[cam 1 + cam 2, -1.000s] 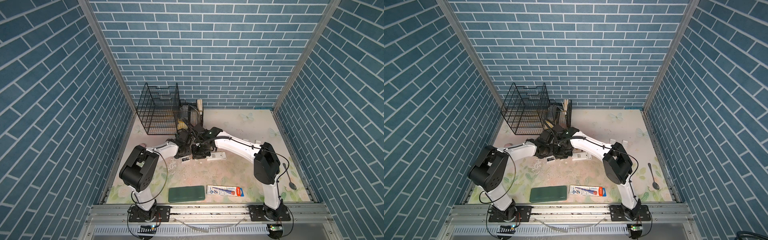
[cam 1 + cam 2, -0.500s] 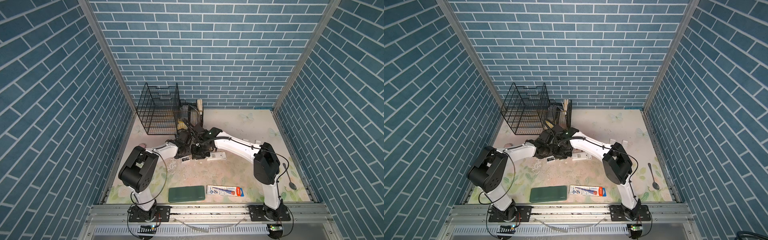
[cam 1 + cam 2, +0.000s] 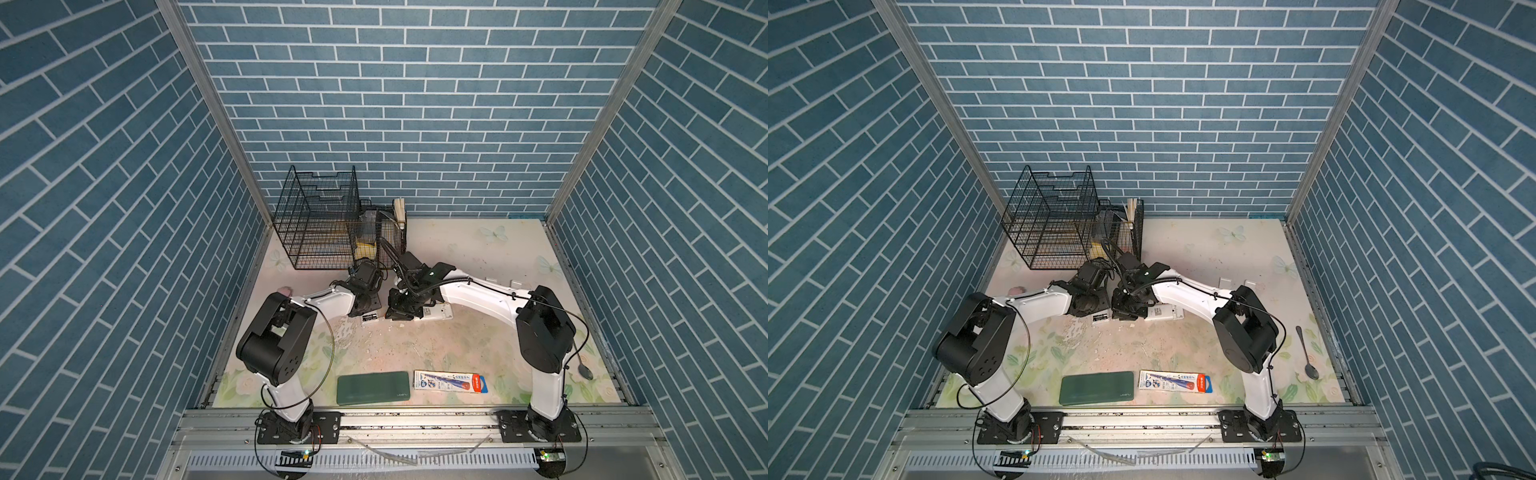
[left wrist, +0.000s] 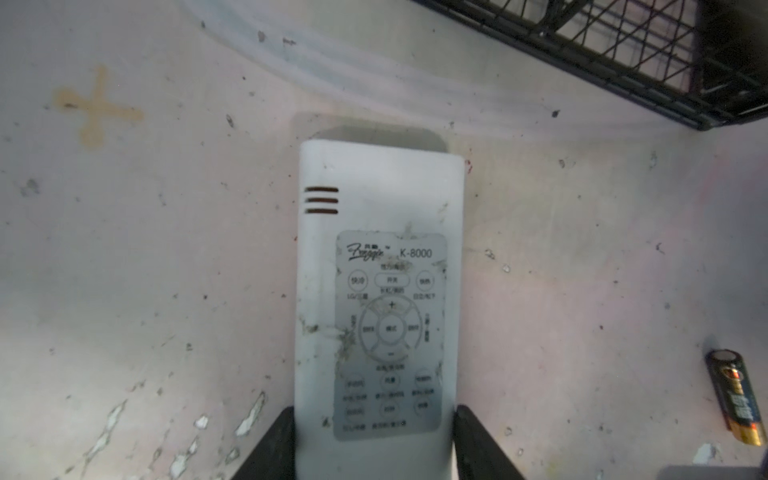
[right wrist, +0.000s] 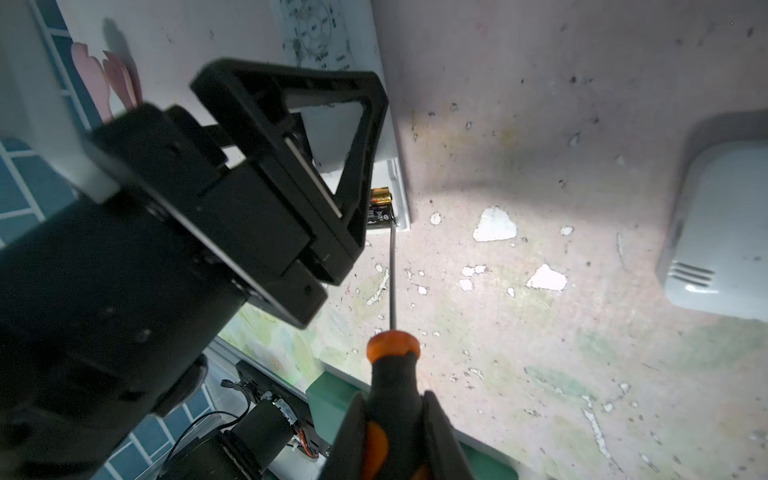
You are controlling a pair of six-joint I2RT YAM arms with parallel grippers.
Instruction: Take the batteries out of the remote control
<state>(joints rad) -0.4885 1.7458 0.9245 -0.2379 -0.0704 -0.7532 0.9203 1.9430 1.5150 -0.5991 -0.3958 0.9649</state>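
My left jaws pinch one end of the remote control (image 4: 380,291), centre frame in the left wrist view. My right jaws pinch the screwdriver (image 5: 392,374) by its handle. Its tip sits at a seated battery (image 5: 380,205), mid-frame in the right wrist view. One loose battery (image 4: 735,401) lies on the desk (image 4: 166,249), lower right. Status: one out, at least one left to pry. The rest are not visible.

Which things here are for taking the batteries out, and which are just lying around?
For the job: remote control, in the left hand; battery inside it; loose battery; screwdriver, in the right hand.
Just lying about: green case, blue-and-red packet, spoon, wire basket.
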